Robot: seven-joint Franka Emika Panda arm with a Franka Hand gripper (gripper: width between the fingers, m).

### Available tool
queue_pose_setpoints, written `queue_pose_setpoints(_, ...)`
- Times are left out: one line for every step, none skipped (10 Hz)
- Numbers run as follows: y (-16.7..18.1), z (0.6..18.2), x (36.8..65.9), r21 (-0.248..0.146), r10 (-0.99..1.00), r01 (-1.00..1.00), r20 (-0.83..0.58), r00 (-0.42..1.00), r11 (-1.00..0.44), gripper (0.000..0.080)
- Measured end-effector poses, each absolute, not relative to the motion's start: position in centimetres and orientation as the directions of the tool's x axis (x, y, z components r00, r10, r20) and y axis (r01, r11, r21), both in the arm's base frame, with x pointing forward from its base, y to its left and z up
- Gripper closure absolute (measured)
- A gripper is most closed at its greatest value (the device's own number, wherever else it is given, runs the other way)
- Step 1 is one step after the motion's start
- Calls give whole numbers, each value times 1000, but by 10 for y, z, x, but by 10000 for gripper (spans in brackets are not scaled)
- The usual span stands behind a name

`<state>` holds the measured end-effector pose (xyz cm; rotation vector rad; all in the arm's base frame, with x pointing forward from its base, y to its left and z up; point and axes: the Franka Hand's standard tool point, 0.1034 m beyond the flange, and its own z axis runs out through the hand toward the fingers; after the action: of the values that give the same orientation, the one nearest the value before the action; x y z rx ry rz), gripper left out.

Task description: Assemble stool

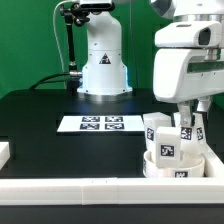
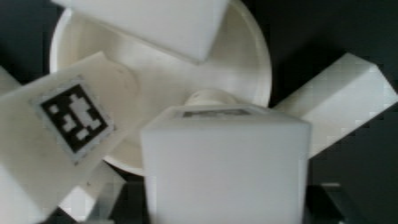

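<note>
Marker board (image 1: 100,124) lying flat on the black table (image 1: 50,120), left of centre in the exterior view. Right of it, round seat (image 1: 168,163) sitting near the front border rail (image 1: 100,192), legs standing up from it, one tagged leg (image 1: 160,137) on its left. Gripper (image 1: 187,122) hanging over the seat at far right, fingers closing on a leg (image 2: 222,165); wrist view showing that leg over the seat bowl (image 2: 143,60).

One seat (image 1: 168,166), three legs (image 1: 158,132) (tagged).
</note>
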<state>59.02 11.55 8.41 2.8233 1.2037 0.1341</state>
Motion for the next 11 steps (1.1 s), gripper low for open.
queue_pose_setpoints(115, 84, 590, 98, 718, 712, 53, 694, -695, 462)
queue_pose_setpoints(115, 84, 590, 95, 690, 684, 57, 722, -723, 462)
queue_pose_setpoints(115, 84, 590, 96, 689, 683, 57, 723, -725, 462)
queue_pose_setpoints(113, 84, 591, 83, 634, 629, 64, 771, -773, 462)
queue_pose_setpoints(108, 84, 595, 54, 502, 499, 72, 862, -865, 462)
queue_pose_setpoints(108, 83, 596, 40, 380, 378, 69, 922, -925, 462)
queue_pose_setpoints(109, 83, 597, 29, 269, 268, 62, 961, -963, 461)
queue_pose_setpoints(110, 83, 598, 20, 138, 137, 61, 989, -990, 461)
queue_pose_setpoints(110, 83, 599, 12, 23, 22, 61, 998, -1000, 459)
queue_pose_setpoints(110, 83, 599, 6, -69, -69, 56, 996, -998, 459)
queue_pose_setpoints(110, 83, 599, 2, -157, -157, 51, 986, -988, 459)
